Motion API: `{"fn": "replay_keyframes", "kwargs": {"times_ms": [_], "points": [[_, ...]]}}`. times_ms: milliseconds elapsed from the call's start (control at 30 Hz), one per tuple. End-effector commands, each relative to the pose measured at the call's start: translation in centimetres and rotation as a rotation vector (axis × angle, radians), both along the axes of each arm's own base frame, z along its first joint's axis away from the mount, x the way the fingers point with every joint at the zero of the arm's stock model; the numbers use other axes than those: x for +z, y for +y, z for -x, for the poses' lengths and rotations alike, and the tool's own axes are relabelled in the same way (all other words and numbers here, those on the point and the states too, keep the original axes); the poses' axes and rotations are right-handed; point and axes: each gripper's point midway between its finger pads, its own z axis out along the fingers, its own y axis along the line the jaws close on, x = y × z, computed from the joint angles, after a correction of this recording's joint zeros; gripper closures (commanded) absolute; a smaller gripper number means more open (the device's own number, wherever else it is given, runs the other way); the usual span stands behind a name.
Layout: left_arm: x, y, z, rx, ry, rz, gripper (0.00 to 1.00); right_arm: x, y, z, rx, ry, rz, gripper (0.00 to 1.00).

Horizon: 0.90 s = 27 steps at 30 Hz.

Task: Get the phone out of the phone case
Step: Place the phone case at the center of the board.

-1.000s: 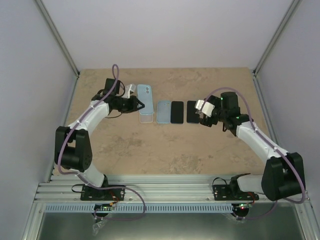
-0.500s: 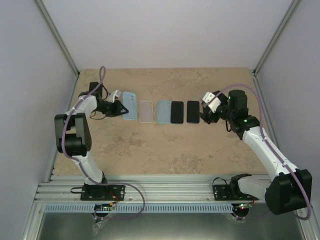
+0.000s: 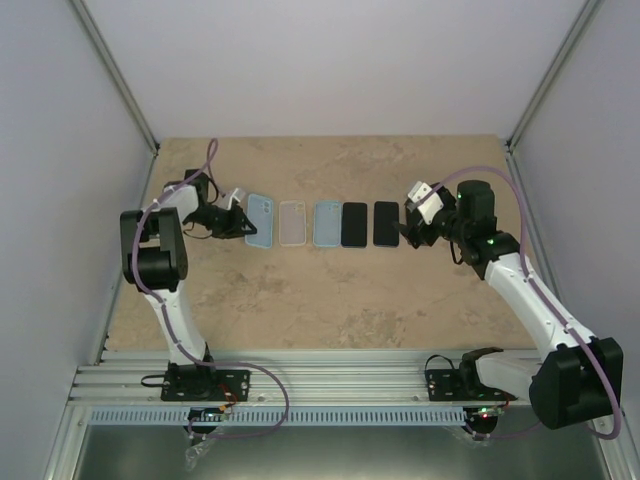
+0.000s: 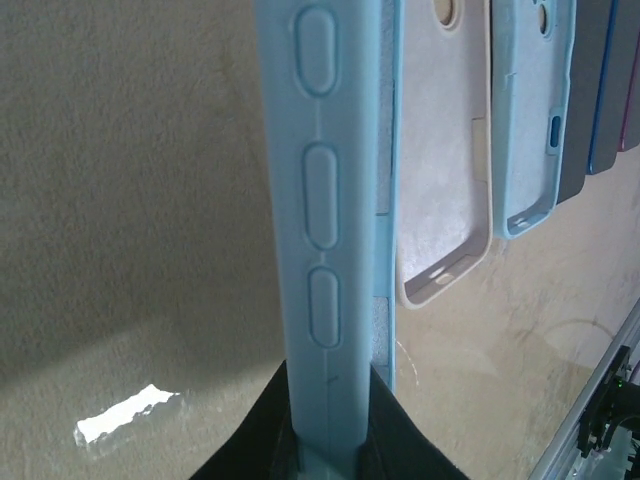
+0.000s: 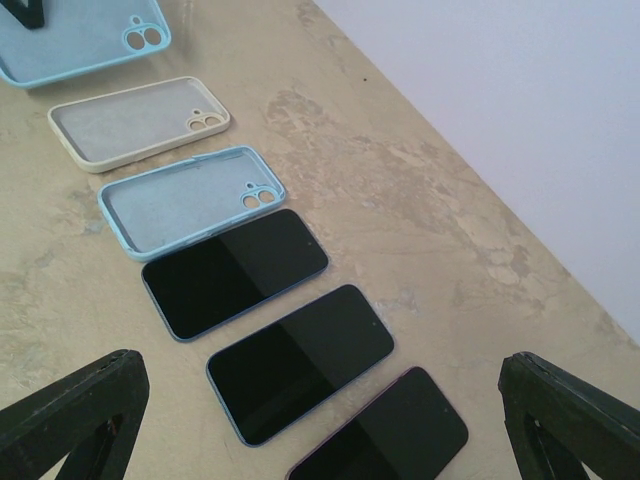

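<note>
My left gripper is shut on the near end of a light blue case at the left end of the row. The left wrist view shows this case edge-on between my fingers. In the right wrist view its inside looks empty. A cream case and a second blue case lie open and empty to its right. Two black phones lie screen up beyond them. A third phone shows only in the wrist views. My right gripper is open and empty just right of the phones.
The row runs across the far half of the tan table. Grey walls stand on the left, right and back sides. The metal rail with both arm bases lies at the near edge.
My left gripper has carried the light blue case to the left, off the cream case. My right gripper has risen a little.
</note>
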Motion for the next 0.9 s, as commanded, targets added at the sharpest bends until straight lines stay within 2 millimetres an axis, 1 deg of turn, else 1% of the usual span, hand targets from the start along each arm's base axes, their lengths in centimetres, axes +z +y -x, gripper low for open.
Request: {"fn": "replay_keyframes", "kwargs": {"times_ms": [0, 100, 167, 333, 533, 600, 667, 767, 833, 867], "points": [[-0.3, 0.4, -0.7, -0.012, -0.004, -0.001, 1.0, 0.1, 0.0, -0.3, -0.005, 0.007, -0.029, 0.02], [-0.8, 0.5, -1.0, -0.013, 0.01, -0.012, 1.0, -0.2, -0.1, -0.4, -0.009, 0.013, -0.027, 0.02], [-1.0, 0.7, -1.2, -0.012, 0.018, -0.02, 0.97, -0.2, -0.1, -0.5, -0.008, 0.017, -0.028, 0.02], [-1.4, 1.2, -1.7, -0.013, 0.021, -0.056, 0.78, -0.6, -0.1, -0.5, -0.01, 0.025, -0.026, 0.02], [-1.3, 1.8, -2.1, -0.001, 0.008, -0.104, 0.59, -0.6, -0.1, -0.6, -0.012, 0.026, -0.03, 0.02], [-0.8, 2.0, -2.3, 0.004, -0.005, -0.118, 0.54, -0.4, -0.1, -0.7, -0.012, 0.024, -0.034, 0.02], [0.0, 2.4, -2.6, 0.01, -0.03, -0.143, 0.48, -0.2, -0.1, -0.7, -0.012, 0.025, -0.041, 0.02], [1.9, 3.5, -3.7, 0.016, -0.093, -0.218, 0.32, 0.3, -0.2, -0.9, -0.015, 0.028, -0.057, 0.02], [3.8, 4.1, -4.5, 0.021, -0.146, -0.257, 0.17, 0.8, -0.3, -1.1, -0.023, 0.025, -0.073, 0.02], [4.8, 4.3, -4.8, 0.024, -0.171, -0.273, 0.12, 1.2, -0.4, -1.1, -0.025, 0.024, -0.086, 0.02]]}}
